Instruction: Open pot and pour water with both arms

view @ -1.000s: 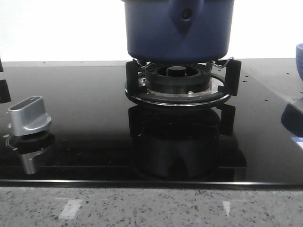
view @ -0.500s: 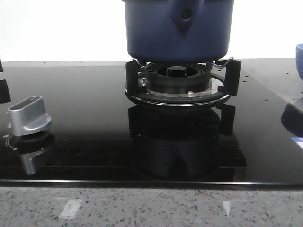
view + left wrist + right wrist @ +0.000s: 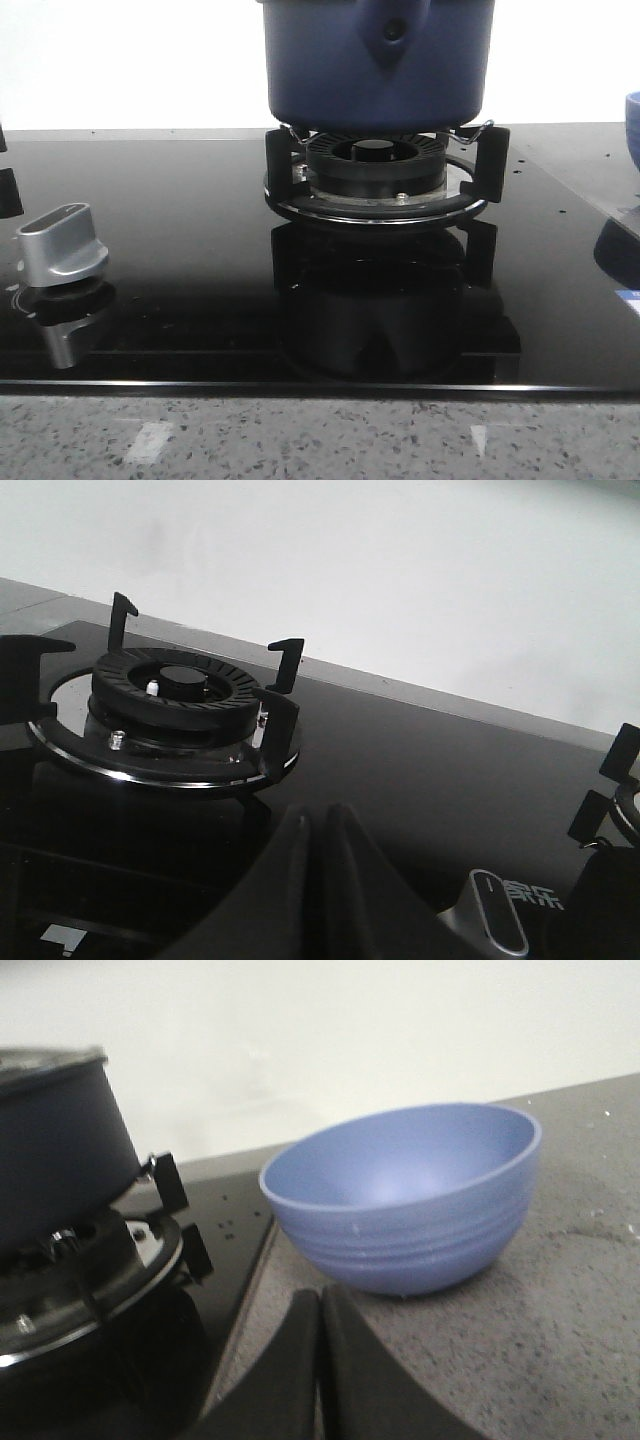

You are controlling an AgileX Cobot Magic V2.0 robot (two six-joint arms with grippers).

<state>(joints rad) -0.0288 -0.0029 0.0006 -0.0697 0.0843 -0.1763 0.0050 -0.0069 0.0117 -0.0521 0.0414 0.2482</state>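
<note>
The dark-blue pot point(image 3: 375, 60) stands on the middle burner point(image 3: 375, 178); its teardrop handle mount faces me and its top is cut off in the front view. It also shows in the right wrist view point(image 3: 55, 1150), with a grey edge along its top. My right gripper point(image 3: 320, 1300) is shut and empty, low over the counter, just in front of a smaller blue bowl point(image 3: 410, 1200) and to the right of the pot. My left gripper point(image 3: 315, 815) is shut and empty over the black cooktop, near a second, bare burner point(image 3: 170, 695). Neither gripper shows in the front view.
A silver knob point(image 3: 62, 245) sits on the glossy black cooktop point(image 3: 180, 200) at the left and shows beside my left fingers point(image 3: 490, 920). The blue bowl point(image 3: 632, 115) stands on the speckled counter point(image 3: 560, 1290) at the right. A white wall is behind.
</note>
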